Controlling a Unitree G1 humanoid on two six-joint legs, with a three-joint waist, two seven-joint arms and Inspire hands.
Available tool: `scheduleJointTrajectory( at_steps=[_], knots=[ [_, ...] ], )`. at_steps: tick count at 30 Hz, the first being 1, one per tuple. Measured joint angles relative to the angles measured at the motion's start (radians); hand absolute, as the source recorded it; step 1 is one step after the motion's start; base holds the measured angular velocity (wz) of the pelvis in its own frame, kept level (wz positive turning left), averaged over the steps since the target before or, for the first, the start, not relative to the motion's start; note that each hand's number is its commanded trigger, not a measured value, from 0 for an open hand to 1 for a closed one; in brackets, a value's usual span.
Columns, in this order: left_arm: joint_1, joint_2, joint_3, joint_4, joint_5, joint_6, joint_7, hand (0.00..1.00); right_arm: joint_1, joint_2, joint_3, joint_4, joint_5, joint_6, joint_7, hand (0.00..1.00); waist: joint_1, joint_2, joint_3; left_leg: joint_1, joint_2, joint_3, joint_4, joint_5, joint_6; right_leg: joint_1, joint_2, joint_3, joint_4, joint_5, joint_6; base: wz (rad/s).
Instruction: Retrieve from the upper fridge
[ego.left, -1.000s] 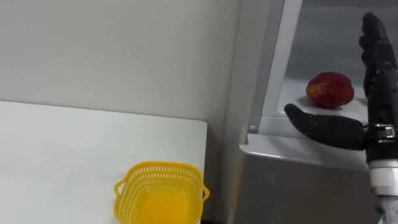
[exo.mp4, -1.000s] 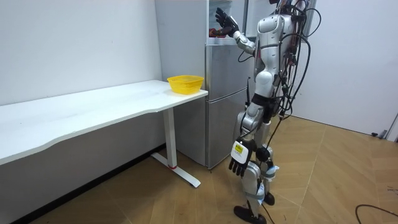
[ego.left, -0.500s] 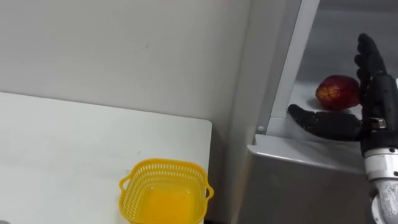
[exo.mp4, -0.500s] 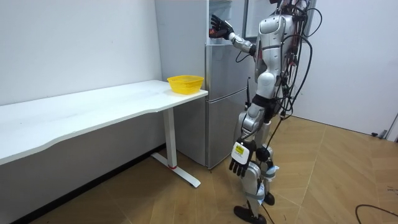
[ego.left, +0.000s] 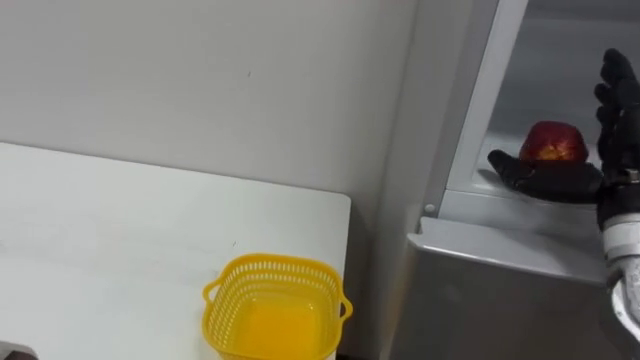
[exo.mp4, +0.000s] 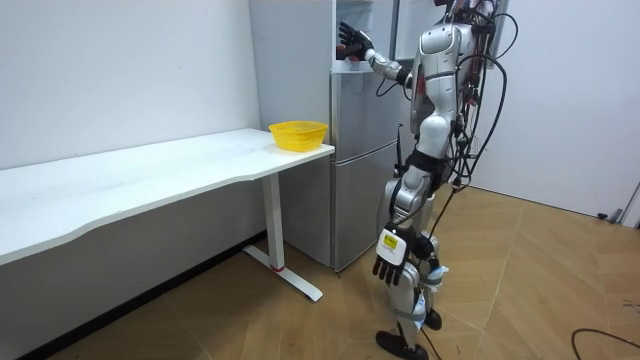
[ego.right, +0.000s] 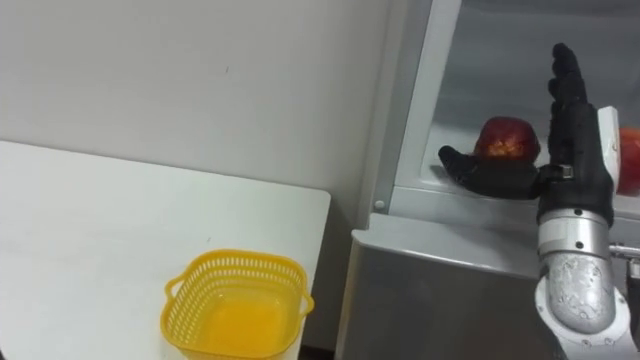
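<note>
You're at the grab step. Your right hand (ego.right: 575, 150) is inside the upper fridge compartment with its fingers straight and spread wide and the thumb stuck out low in front of the red fruit (ego.right: 505, 140). The fruit sits on the fridge shelf (ego.right: 450, 203), just left of the palm, and nothing's held yet.

Next move, I'd say: close round the fruit, then pull straight back out. Mind the fridge frame (ego.right: 415, 90) on the left and the shelf lip. Another red thing (ego.right: 630, 160) sits just right of the hand.

There's lots of open worktop (ego.left: 120, 230) round the yellow basket (ego.left: 277, 305). Your left hand (exo.mp4: 388, 262) hangs relaxed by your leg.
</note>
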Motion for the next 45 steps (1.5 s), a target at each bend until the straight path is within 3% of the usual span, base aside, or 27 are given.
scheduleJointTrajectory(
  at_steps=[6, 14, 18, 22, 27, 29, 31, 45],
  knots=[
    [0.005, 0.001, 0.0, 0.001, 0.0, 0.003, -0.001, 0.0, 0.0, -0.014, 0.0, 0.004, 0.004, 0.002, 0.005, 0.0, 0.001, 0.0, -0.0002, 0.0, 0.0, -0.001, 0.0, 0.0, 0.0, 0.0, 0.0, -0.001, 0.0, 0.0, 0.0, 0.01],
    [0.008, 0.008, 0.001, 0.0, 0.0, 0.023, -0.005, 0.0, 0.0, -0.021, 0.001, 0.004, 0.035, 0.066, 0.086, 0.0, 0.0, -0.007, -0.0048, 0.002, 0.001, 0.0, 0.0, 0.0, 0.0, 0.001, -0.003, 0.001, 0.002, 0.0, 0.0, 0.0],
    [0.008, 0.014, 0.024, -0.001, 0.002, 0.023, -0.004, 0.0, 0.0, -0.042, 0.001, 0.039, 0.092, 0.067, 0.153, 0.0, 0.003, -0.011, -0.0072, 0.003, 0.001, 0.0, 0.002, 0.0, 0.0, 0.002, -0.004, 0.002, 0.002, 0.0, 0.0, 0.0],
    [0.011, 0.024, 0.033, -0.022, 0.017, 0.024, -0.004, 0.0, -0.001, -0.084, 0.002, 0.092, 0.114, 0.066, 0.223, 0.0, 0.006, -0.025, -0.005, 0.005, 0.001, 0.0, 0.007, 0.0, 0.0, 0.009, -0.005, 0.0, 0.001, 0.0, 0.0, 0.0],
    [0.013, 0.025, 0.036, -0.041, 0.017, 0.025, -0.005, 0.0, -0.002, -0.097, 0.003, 0.132, 0.115, 0.067, 0.279, 0.0, 0.007, -0.036, -0.0007, 0.008, 0.0, 0.003, 0.011, 0.0, 0.0, 0.014, -0.004, 0.001, 0.0, 0.0, 0.0, 0.0],
    [0.01, 0.025, 0.037, -0.04, 0.016, 0.03, -0.006, 0.0, -0.002, -0.104, 0.005, 0.143, 0.144, 0.065, 0.3, 0.64, 0.007, -0.037, -0.0009, 0.006, 0.0, 0.004, 0.013, 0.0, 0.0, 0.014, -0.005, 0.0, -0.001, 0.0, 0.0, 0.0],
    [0.008, 0.027, 0.038, -0.039, 0.016, 0.034, -0.008, 0.0, -0.007, -0.116, 0.006, 0.159, 0.167, 0.064, 0.324, 1.0, 0.008, -0.038, -0.0013, 0.006, 0.0, 0.004, 0.013, 0.0, 0.0, 0.014, -0.006, 0.0, -0.002, 0.0, -0.001, 0.0],
    [0.005, 0.037, 0.041, -0.043, 0.017, 0.077, -0.004, 0.0, -0.109, -0.161, 0.01, 0.397, 0.302, 0.065, 0.53, 1.0, 0.013, -0.042, -0.0054, 0.009, 0.002, 0.008, 0.034, -0.001, 0.0, 0.027, -0.005, 0.005, -0.005, 0.0, -0.003, 0.01]
  ],
)
